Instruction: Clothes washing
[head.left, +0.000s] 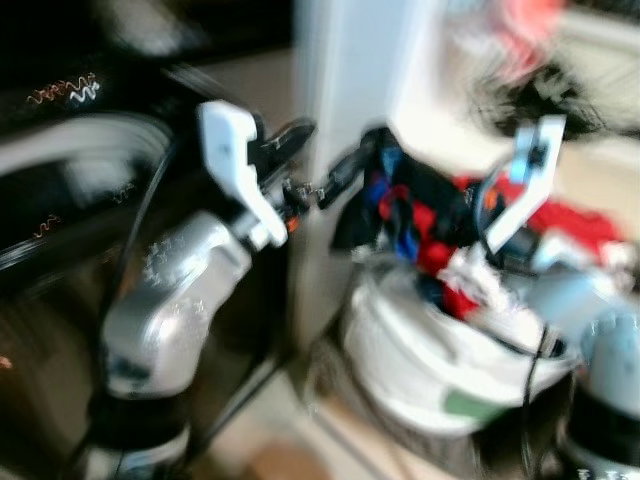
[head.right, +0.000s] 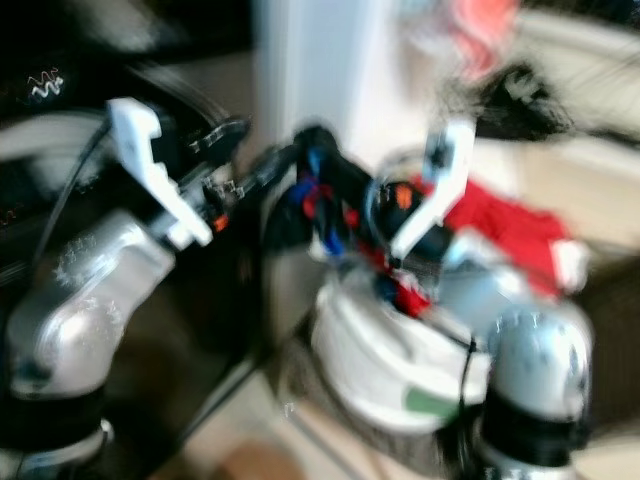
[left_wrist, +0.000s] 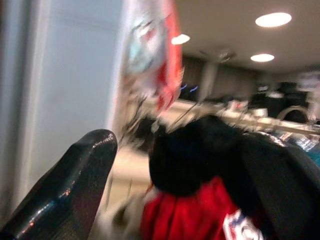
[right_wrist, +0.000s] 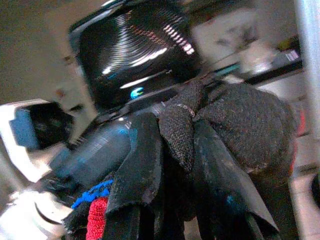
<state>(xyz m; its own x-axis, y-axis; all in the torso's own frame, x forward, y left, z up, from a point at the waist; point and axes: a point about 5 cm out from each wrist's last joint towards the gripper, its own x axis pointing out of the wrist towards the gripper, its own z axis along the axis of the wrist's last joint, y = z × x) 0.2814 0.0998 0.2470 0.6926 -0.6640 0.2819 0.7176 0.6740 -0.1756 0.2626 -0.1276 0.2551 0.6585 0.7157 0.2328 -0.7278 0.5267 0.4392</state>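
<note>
The head views are blurred by motion. My right gripper (right_wrist: 182, 130) is shut on a dark knitted garment (right_wrist: 240, 120), held above the white laundry basket (head.left: 420, 360). A bundle of dark, blue and red clothes (head.left: 410, 215) hangs from it over the basket. My left gripper (head.left: 340, 138) reaches in from the left, open, its fingers pointing toward the dark bundle (left_wrist: 190, 155) and red cloth (left_wrist: 180, 215). The black washing machine (head.left: 70, 200) stands at the left, its round door (right_wrist: 135, 45) behind the garment in the right wrist view.
A white wall corner (head.left: 340, 70) rises between the washer and the basket. More red laundry (head.left: 570, 220) lies behind the basket, with dark and pink items (head.left: 540, 90) farther back. Pale floor (head.left: 290, 450) shows below.
</note>
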